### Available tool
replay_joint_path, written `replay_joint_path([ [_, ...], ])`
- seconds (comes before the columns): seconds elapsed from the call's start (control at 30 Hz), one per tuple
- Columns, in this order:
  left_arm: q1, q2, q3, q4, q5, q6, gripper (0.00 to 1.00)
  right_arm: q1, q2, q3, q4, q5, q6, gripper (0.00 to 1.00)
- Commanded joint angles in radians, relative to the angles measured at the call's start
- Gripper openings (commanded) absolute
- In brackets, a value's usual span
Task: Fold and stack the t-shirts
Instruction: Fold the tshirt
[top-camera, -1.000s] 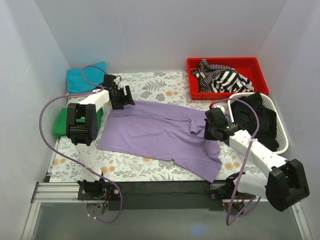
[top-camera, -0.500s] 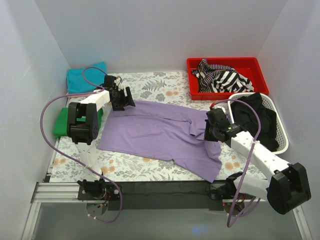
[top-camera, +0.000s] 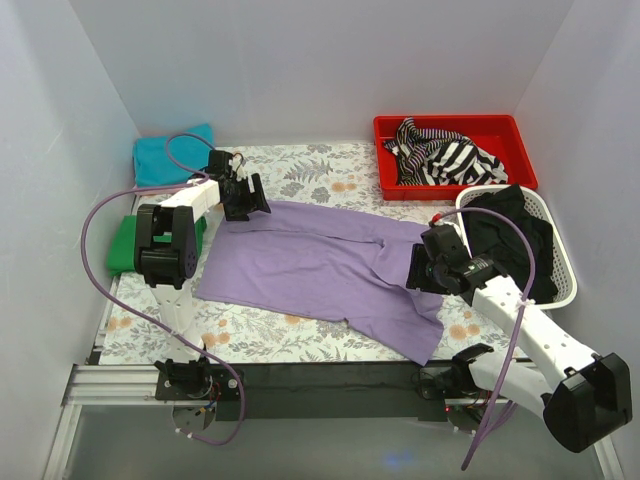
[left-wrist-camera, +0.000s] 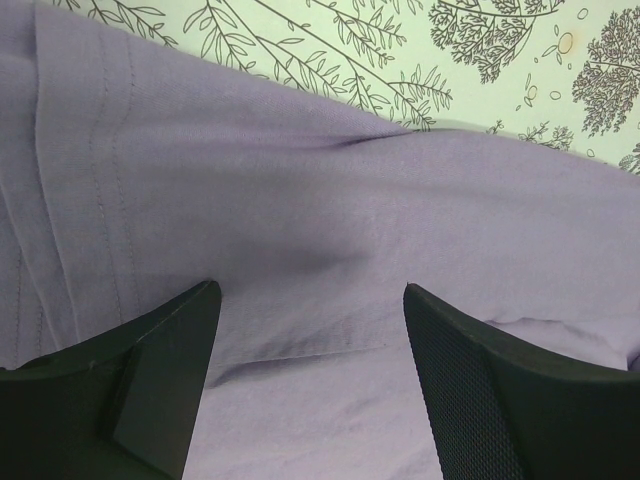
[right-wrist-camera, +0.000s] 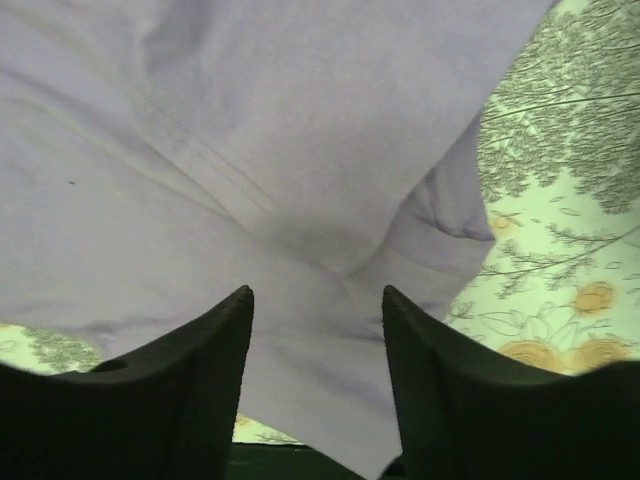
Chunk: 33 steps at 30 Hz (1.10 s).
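While the tray (top-camera: 381, 150) holds striped cloth (top-camera: 445, 156), the basket (top-camera: 564, 264) holds apparently black garments (top-camera: 515, 235).

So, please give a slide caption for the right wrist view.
Open right tool above the lavender t-shirt, spread on the floral table cover.

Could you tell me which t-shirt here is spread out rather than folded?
The lavender-purple t-shirt in the middle; the teal t-shirt and green t-shirt at the left edge are folded.
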Motion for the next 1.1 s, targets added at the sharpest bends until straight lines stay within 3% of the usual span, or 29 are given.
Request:
replay_joint_path([
  [0.0,-0.001,0.02,0.029,-0.029,0.006,0.017,0.73,-0.001,-0.008,0.024,-0.054,0.102,0.011,0.64],
  [0.03,-0.001,0.021,0.029,-0.03,0.006,0.015,0.73,-0.001,-0.008,0.039,-0.059,0.122,0.002,0.71],
  [0.27,-0.001,-0.008,0.052,0.015,0.058,-0.006,0.73,-0.006,0.106,0.237,0.037,0.298,-0.135,0.75],
  [0.57,-0.001,0.112,0.149,-0.013,0.06,-0.048,0.73,-0.034,0.486,0.245,0.288,0.245,-0.244,0.7],
  [0.83,0.01,0.135,0.117,-0.056,-0.081,-0.054,0.73,-0.078,0.667,0.312,0.325,0.15,-0.273,0.71],
  [1.07,0.086,0.158,0.083,-0.072,-0.04,-0.106,0.73,-0.11,0.834,0.406,0.306,0.071,-0.29,0.73],
])
